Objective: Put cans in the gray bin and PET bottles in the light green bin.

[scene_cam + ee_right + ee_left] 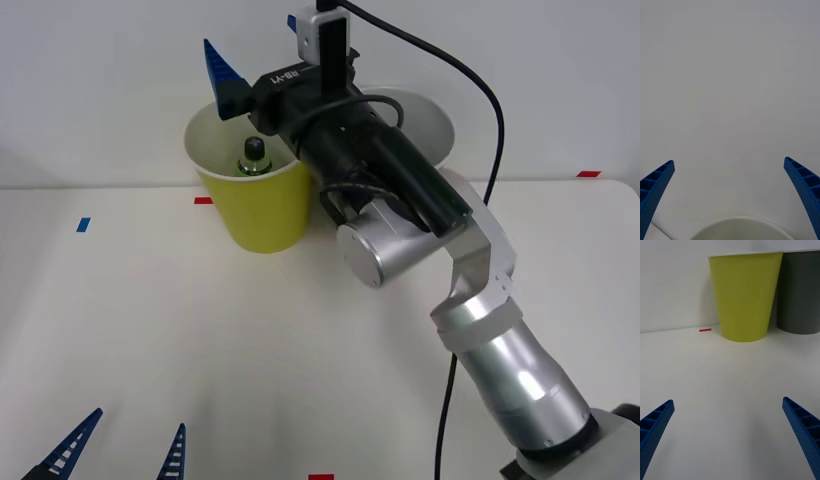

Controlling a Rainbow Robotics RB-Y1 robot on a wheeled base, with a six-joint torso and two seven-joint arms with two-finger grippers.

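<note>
the right arm reaches across the gray bin [432,125], hiding most of it, beside the light green bin [255,205] on the white worktop [150,330]. a small bottle [252,157], green with a dark cap, stands upright inside the light green bin. the right tool [225,85] hovers over that bin's rim, fingers spread wide and empty. the left tool [120,452] waits well short of that bin, also spread and empty.

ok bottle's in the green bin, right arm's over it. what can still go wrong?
1. The right gripper hangs open at the light green bin rim, above the PET bottle; a careless retreat could clip the rim and tip the bin.
2. The gray bin stands right beside it, under the arm, so it could be knocked too.
</note>
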